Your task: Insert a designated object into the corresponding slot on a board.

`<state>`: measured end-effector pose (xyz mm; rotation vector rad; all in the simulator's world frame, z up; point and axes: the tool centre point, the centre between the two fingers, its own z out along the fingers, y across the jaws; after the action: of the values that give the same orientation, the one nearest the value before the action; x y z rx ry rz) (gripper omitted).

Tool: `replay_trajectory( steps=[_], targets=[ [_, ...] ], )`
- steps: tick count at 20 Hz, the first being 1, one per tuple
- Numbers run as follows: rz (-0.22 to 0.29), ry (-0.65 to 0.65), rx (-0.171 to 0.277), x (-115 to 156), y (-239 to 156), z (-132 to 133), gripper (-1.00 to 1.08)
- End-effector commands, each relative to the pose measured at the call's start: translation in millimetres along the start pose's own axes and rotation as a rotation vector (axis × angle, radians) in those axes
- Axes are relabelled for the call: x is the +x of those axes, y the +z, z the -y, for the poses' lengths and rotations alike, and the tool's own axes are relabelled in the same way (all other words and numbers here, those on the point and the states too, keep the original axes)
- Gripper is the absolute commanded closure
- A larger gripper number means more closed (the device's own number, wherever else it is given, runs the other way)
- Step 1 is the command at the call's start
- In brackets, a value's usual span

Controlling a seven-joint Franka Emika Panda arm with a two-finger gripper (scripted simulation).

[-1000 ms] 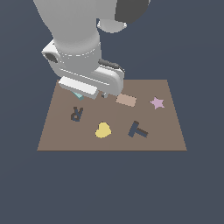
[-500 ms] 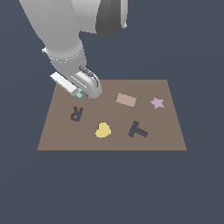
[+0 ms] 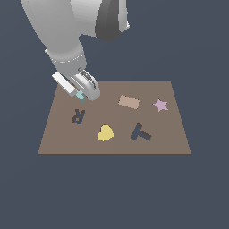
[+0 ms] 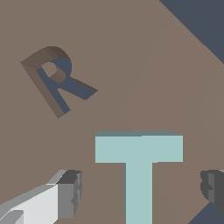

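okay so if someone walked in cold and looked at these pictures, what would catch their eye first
Probably the big grey arm reaching over the brown board, its gripper low above the corner at the exterior view's left with the pale teal T block between its fingers. Next, the yellow heart mid-board and the dark T slot beside it.
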<state>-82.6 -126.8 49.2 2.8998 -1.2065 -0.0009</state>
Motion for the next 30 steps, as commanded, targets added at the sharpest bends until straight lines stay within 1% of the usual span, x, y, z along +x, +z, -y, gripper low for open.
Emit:
replay_trajectory(
  steps=[1,13,14,30],
  targets=[
    [0.0,-0.005,0.001,0,-1,1,-0.92],
    [0.0,-0.004,0.001,0,19,1,-0.92],
    [0.0,-0.004,0.001,0,19,1,1.08],
    [0.0,0.008,0.001,-3,19,3,1.08]
  ],
)
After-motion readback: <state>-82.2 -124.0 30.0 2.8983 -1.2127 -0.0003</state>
